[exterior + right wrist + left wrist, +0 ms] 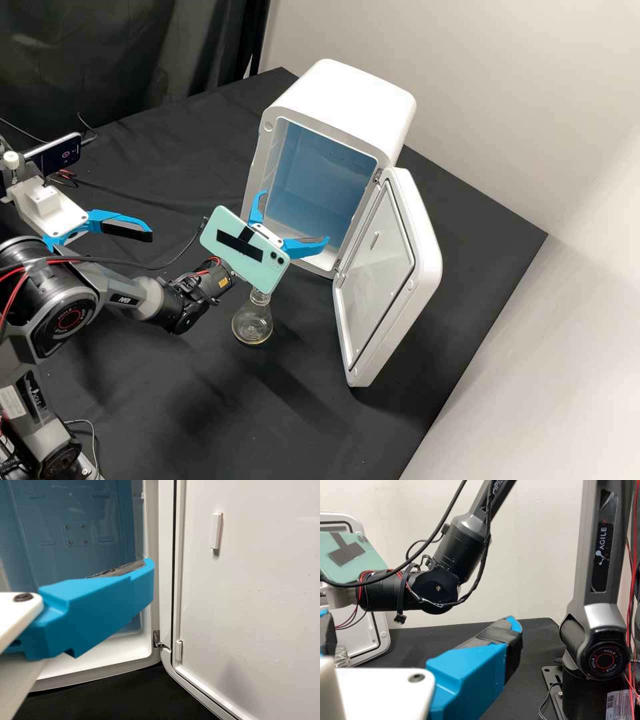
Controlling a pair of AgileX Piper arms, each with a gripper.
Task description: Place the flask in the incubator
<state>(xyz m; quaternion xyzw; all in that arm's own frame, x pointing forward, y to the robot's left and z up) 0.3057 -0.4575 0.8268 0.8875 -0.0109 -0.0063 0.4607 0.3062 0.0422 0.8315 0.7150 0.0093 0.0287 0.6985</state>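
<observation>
Right gripper (283, 227) hangs spread wide, nothing between its blue fingers. Left gripper (100, 230) likewise looks open and empty, parked low at the side, well apart from the work.

Nearest: flask (252, 325), clear glass, upright on the black tabletop (167, 400). Round belly, narrow neck; it looks empty. Its neck top is hidden behind the phone (245, 248) strapped to the right arm's wrist.

Next back: the right gripper, above and just beyond the flask, not touching it. Its fingers point into the mouth of the incubator (347, 100).

Farthest: the incubator, a white box with a blue inside. Its door (393, 280) is swung fully open to one side. The right wrist view shows the raised white sill at the front of the chamber.

Handling, my reading: light, stiff, breakable, and slick under hard fingers. The belly is curved and would likely squirt out of a pinch. Best hold is across the neck, just above the shoulder, with moderate squeeze. Keep it upright and lift it clear of the sill before setting it down inside.
</observation>
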